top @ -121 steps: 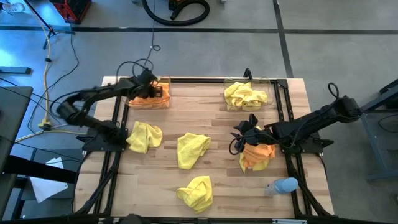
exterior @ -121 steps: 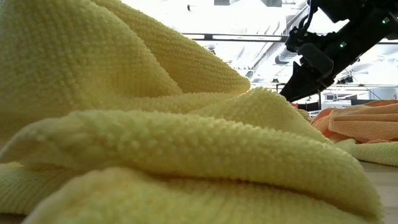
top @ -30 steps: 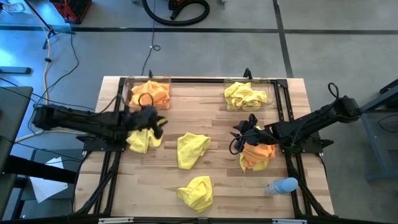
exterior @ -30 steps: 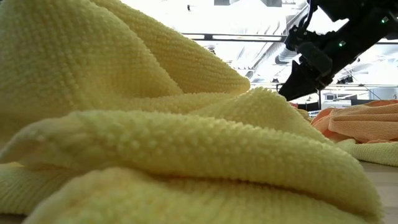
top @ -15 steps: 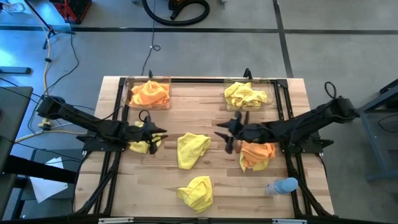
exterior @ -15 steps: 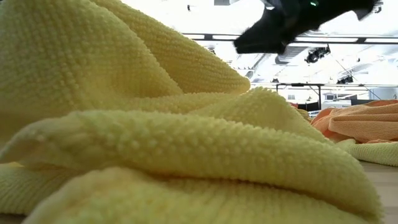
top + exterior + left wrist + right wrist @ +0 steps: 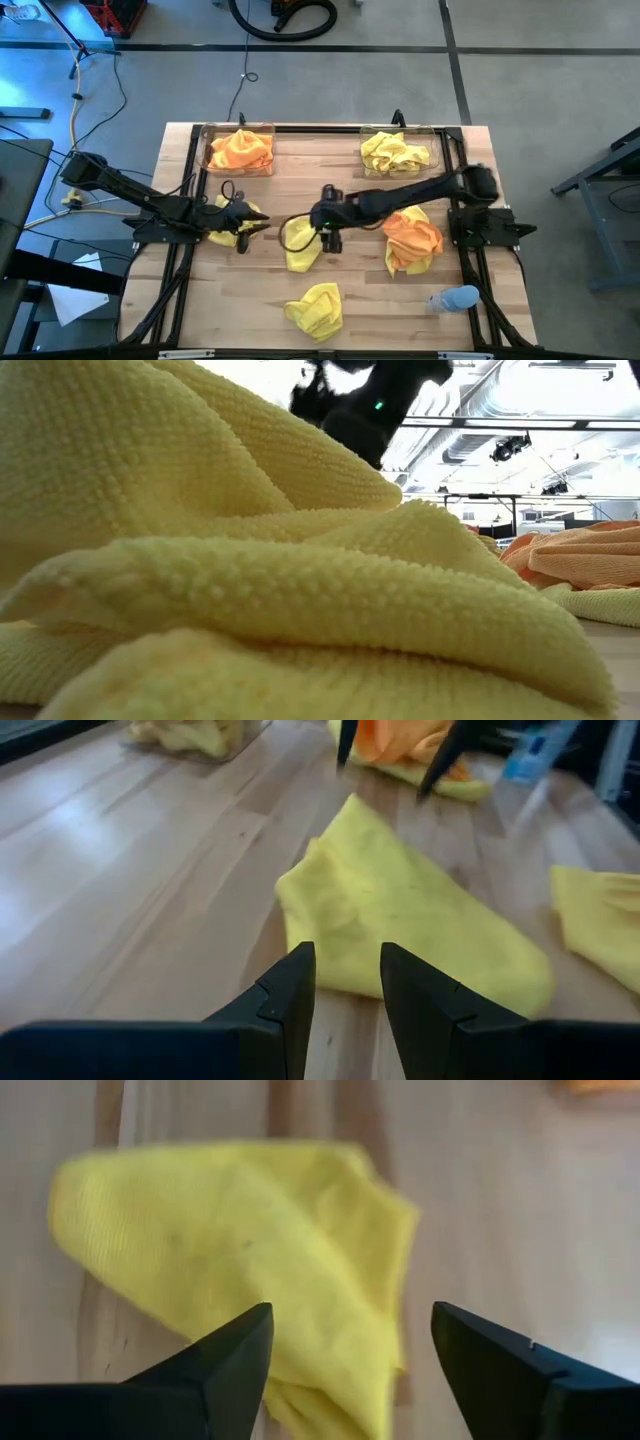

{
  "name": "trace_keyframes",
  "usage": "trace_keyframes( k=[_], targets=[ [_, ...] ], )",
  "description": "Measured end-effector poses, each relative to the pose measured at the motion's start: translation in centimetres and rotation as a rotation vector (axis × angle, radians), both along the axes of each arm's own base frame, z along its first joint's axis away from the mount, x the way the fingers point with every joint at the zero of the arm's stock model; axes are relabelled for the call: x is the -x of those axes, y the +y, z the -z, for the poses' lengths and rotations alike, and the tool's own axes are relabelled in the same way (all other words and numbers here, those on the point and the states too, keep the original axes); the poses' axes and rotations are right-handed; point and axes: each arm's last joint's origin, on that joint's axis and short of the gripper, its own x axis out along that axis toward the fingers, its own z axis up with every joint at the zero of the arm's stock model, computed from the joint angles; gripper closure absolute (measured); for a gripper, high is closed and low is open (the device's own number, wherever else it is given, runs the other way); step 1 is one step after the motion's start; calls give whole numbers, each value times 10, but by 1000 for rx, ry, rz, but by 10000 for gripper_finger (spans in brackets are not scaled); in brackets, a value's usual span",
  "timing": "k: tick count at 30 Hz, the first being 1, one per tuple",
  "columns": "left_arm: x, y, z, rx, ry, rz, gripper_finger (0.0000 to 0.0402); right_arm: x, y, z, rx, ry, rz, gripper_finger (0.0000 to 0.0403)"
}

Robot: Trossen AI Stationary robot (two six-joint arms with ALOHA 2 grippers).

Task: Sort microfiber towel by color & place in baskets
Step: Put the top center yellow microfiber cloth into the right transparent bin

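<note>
Right gripper (image 7: 331, 240), fingers spread wide, hangs over the middle yellow towel (image 7: 303, 243) on the worktop; left gripper (image 7: 250, 228) (fingers narrowly parted, empty) points at it too. Both arms could collide reaching for it.

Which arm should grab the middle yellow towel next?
Probably the right. The right gripper hangs open directly over the middle yellow towel, jaws straddling it in its wrist view. The left gripper sits off beside it, over another yellow towel, jaws only narrowly parted.
</note>
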Motion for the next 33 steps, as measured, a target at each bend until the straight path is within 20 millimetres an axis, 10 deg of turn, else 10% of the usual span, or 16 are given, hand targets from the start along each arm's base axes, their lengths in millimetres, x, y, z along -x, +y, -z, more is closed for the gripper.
trace_keyframes(
  k=[11,18,22,33],
  targets=[
    [-1,0,-3,-38,-23,9,296,-46,8,66,-81,175,-91,138],
    [-1,1,-3,-69,-17,10,296,-48,7,79,-81,230,-78,275],
    [-1,0,-3,-59,-17,14,296,-45,2,71,-76,239,-69,381],
    [-1,0,-2,12,-17,-4,296,4,-28,-7,-38,238,94,394]
  ],
)
